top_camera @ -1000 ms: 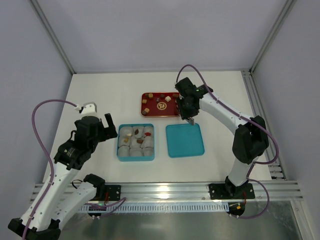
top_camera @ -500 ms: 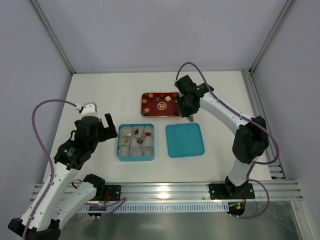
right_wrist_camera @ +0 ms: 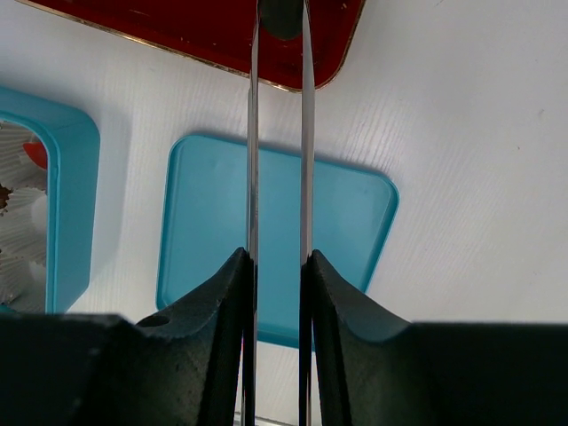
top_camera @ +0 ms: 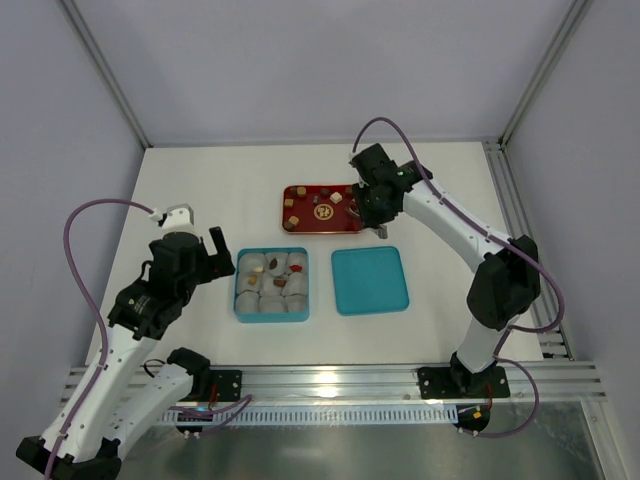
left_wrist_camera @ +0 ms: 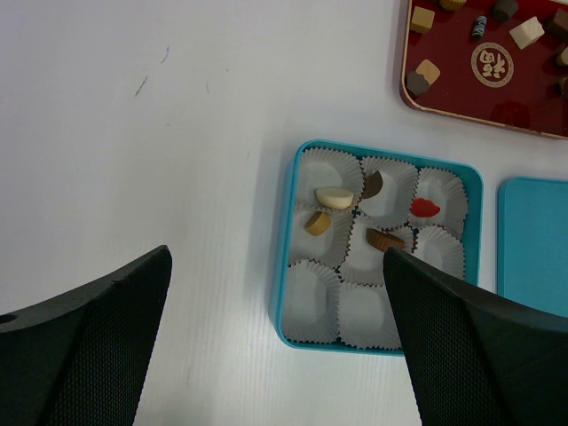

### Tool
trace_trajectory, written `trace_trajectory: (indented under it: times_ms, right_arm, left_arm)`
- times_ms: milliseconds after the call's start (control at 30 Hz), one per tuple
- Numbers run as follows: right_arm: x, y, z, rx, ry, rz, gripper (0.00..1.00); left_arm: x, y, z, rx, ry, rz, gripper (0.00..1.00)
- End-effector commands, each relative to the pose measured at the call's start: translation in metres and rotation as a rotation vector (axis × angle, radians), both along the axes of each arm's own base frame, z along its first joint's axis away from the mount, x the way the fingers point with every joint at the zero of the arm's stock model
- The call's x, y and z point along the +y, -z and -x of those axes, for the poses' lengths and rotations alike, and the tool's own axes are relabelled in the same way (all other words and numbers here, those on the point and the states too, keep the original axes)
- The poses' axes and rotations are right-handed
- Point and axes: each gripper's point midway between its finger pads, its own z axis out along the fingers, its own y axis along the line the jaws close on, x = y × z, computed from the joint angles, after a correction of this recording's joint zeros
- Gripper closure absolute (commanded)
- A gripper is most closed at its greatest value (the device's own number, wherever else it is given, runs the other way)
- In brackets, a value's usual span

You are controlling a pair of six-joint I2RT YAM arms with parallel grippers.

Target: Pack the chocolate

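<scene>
The teal box (top_camera: 238, 300) holds white paper cups, and several of them contain chocolate pieces: cream (left_wrist_camera: 334, 197), tan (left_wrist_camera: 317, 222), brown (left_wrist_camera: 386, 239) and red (left_wrist_camera: 425, 207). More chocolate pieces (top_camera: 324, 198) lie on the red tray (top_camera: 310, 224). My right gripper (top_camera: 381, 231) hangs by the tray's right end. Its thin metal blades stand close together with a dark chocolate piece (right_wrist_camera: 281, 16) between them over the tray's corner (right_wrist_camera: 204, 31). My left gripper (top_camera: 222, 255) is wide open and empty, left of the box (left_wrist_camera: 288, 257).
The teal lid (top_camera: 369, 280) lies flat to the right of the box and below the tray; it also shows in the right wrist view (right_wrist_camera: 204, 231). The cage's frame posts stand at the table's far corners.
My right gripper has lifted a little by the red tray's right end. The left arm has not moved.
</scene>
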Motion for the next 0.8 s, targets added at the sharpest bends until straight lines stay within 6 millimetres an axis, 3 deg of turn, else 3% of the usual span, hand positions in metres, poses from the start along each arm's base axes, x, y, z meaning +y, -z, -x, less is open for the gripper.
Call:
trace_trajectory:
  times_ms: [0,233,467,633,767]
  right_arm:
    - [0.006,-0.05,0.006,-0.101,-0.025,-0.088,0.68]
    - [0.032,-0.073,0.046,-0.127,-0.109,-0.137,0.68]
    - [0.078,-0.082,0.104,-0.115,-0.245,-0.163,0.68]
    - [0.1,-0.07,0.142,-0.069,-0.325,-0.149,0.68]
    - [0.109,-0.056,0.162,-0.033,-0.358,-0.126,0.68]
  left_arm:
    - [0.001,-0.008,-0.003,-0.035,-0.017,0.015,0.0]
    - [0.001,-0.007,-0.003,-0.031,-0.018,0.012,0.0]
    - [0.0,-0.007,-0.003,-0.029,-0.018,0.014,0.0]
    - [0.001,-0.007,-0.003,-0.031,-0.019,0.014,0.0]
    - [0.001,-0.008,-0.003,-0.035,-0.018,0.016,0.0]
